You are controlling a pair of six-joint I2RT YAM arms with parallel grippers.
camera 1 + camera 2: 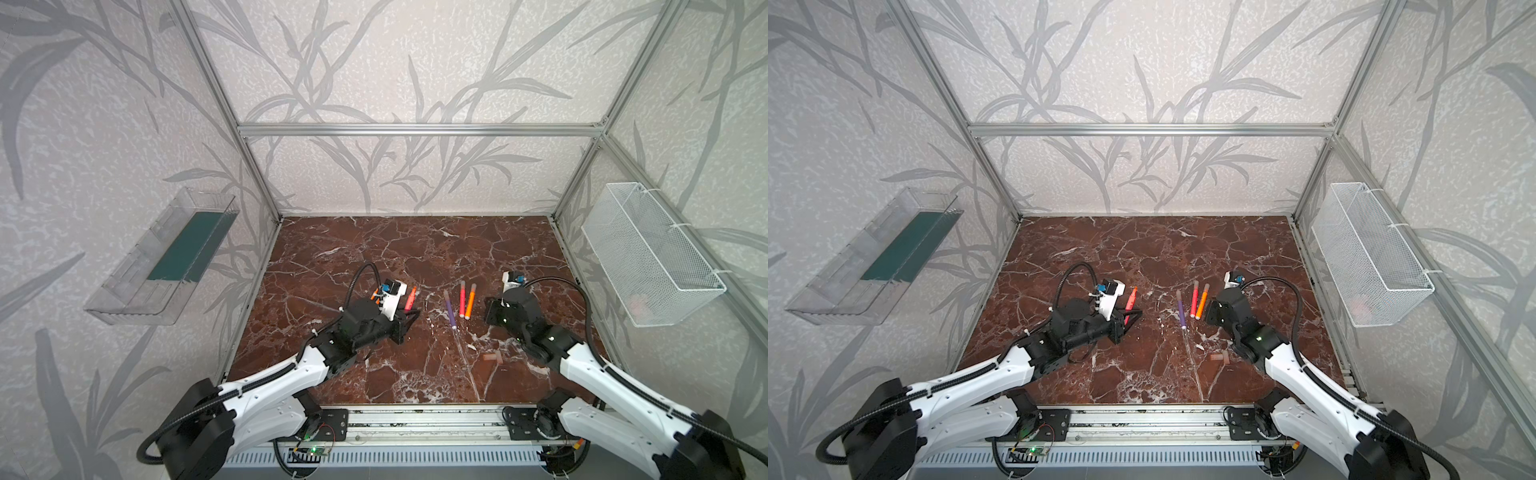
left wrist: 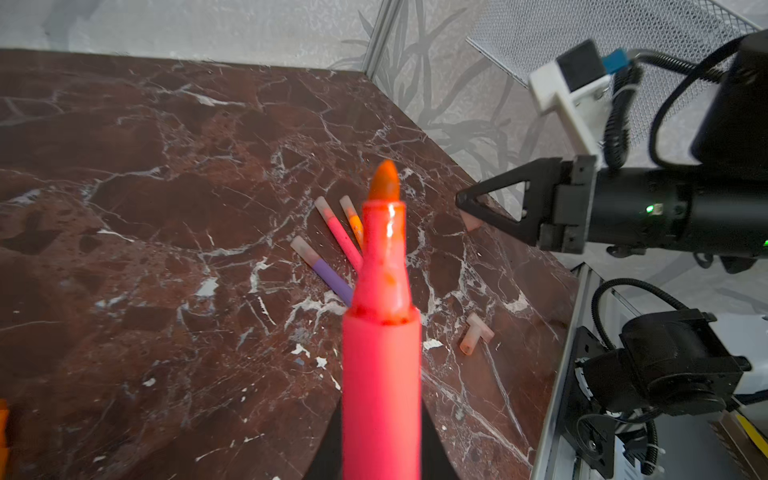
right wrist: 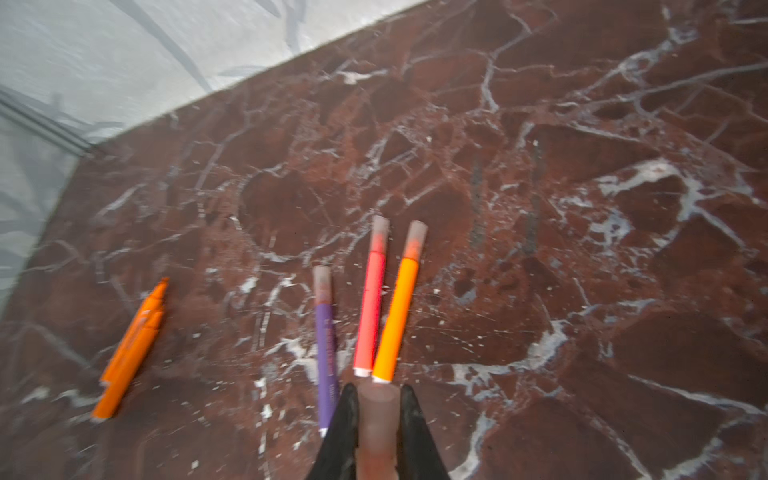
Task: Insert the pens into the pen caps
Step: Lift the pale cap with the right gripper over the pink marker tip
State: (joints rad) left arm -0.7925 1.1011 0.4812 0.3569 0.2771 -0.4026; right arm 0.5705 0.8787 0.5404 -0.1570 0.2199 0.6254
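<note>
Three capped pens [image 1: 462, 300] beside right claw [image 3: 376, 388]; loose caps [image 1: 494, 358] nearby

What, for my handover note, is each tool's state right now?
Left tool: closed, holding a pink pen, tip uncapped.
Right tool: closed, holding a clear cap.

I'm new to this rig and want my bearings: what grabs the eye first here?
An uncapped pink-red pen fills the left wrist view, clamped in the left gripper. The right gripper pinches a translucent cap. Between the arms, a purple pen, a pink pen and an orange pen lie capped on the brown marble table.
</note>
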